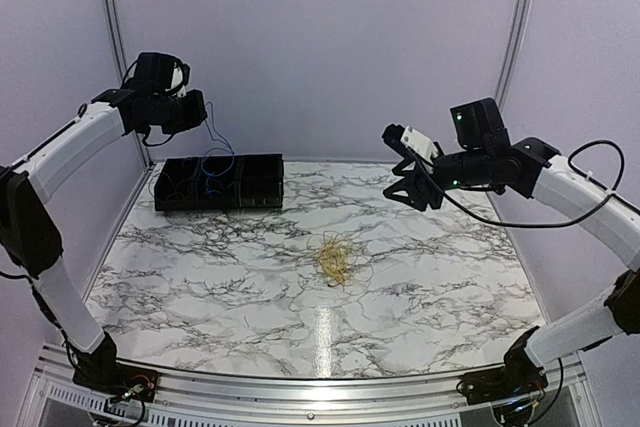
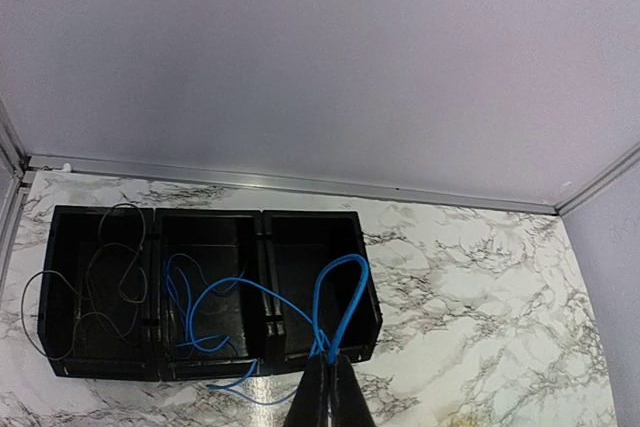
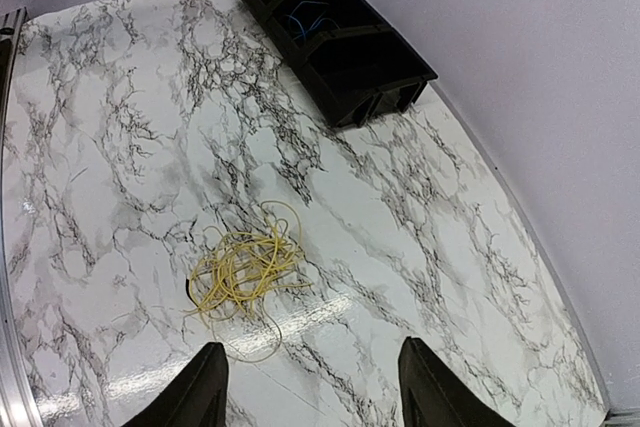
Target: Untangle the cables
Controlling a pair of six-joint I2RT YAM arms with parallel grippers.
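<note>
left hand [image 2: 324, 372] clamped on the thin blue looped wire [image 2: 335, 297], held high so the slack drapes into the black three-compartment plastic tray [image 2: 372, 319]. thin black wire [image 2: 140, 237] lies in the left compartment; sorting by colour, i judge. yellow-and-pale wire tangle [image 3: 240, 272] sits mid-desk [image 1: 200, 277]. right hand [image 3: 312, 367] spread open, hovering near it, probably for the next pick.

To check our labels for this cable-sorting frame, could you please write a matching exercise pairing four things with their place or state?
Things:
1. blue cable
2. yellow cables
3. thin dark cable
4. right gripper

Places or states:
A. open above the table
B. lying loose in the tray's left end compartment
C. pinched by the left gripper
D. heaped on the table

Pairs: 1-C, 2-D, 3-B, 4-A
</note>
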